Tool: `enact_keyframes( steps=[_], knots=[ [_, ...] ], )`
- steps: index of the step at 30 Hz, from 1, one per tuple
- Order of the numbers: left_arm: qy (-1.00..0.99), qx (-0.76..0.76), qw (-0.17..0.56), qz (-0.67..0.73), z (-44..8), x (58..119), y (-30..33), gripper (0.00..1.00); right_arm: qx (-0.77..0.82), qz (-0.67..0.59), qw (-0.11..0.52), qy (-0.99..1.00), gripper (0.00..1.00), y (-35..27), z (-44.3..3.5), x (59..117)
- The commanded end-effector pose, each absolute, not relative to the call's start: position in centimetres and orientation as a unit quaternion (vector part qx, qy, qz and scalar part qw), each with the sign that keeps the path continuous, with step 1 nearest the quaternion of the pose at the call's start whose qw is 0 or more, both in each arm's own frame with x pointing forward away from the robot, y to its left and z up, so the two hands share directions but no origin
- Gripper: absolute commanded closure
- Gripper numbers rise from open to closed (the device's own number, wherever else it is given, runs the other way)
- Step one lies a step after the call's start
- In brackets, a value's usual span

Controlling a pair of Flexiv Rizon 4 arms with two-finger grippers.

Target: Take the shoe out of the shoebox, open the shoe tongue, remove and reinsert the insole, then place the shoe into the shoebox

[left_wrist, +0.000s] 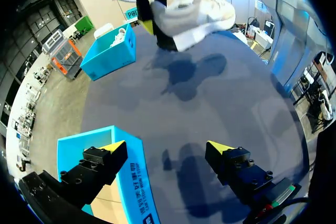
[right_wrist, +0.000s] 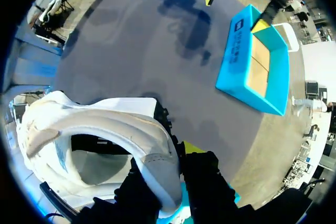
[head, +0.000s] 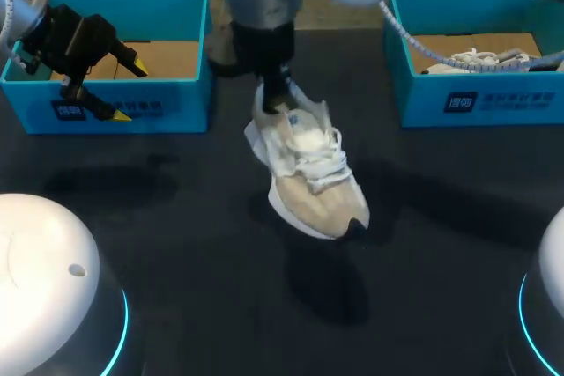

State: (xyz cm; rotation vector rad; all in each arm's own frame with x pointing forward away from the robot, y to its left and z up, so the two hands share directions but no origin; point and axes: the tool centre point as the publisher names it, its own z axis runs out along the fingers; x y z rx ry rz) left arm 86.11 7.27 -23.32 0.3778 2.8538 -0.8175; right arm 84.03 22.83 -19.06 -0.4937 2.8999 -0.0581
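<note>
A beige and white sneaker (head: 310, 173) hangs tilted above the dark table, toe towards the front, its shadow on the tabletop below. My right gripper (head: 275, 94), reaching in to the middle, is shut on the shoe's heel collar; in the right wrist view the collar (right_wrist: 152, 163) is pinched between the fingers of the gripper (right_wrist: 169, 182). The empty blue shoebox (head: 176, 107) stands at the back left. My left gripper (head: 124, 89) hovers open over its front wall, holding nothing. From the left wrist, the gripper (left_wrist: 167, 148) straddles the box wall (left_wrist: 128, 177), with the shoe (left_wrist: 197, 17) far ahead.
A second blue box (head: 423, 99) at the back right holds another white shoe (head: 480, 61). The empty box (right_wrist: 252, 66) shows a cardboard floor in the right wrist view. The dark tabletop (head: 176, 217) stretches bare across the front and middle.
</note>
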Motion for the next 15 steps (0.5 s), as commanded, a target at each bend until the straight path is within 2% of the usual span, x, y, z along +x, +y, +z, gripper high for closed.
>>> enact_keyframes(
  steps=[1,15],
  knots=[
    [0.952,0.126,0.074,-0.271,-23.29,86.15,7.23,0.0,-0.167,-0.024,0.107,0.98,1.0,21.82,-14.67,83.2],
    [0.952,0.126,0.074,-0.271,-23.29,86.15,7.23,0.0,-0.153,-0.022,0.119,0.981,1.0,21.77,-14.35,83.27]
  ],
)
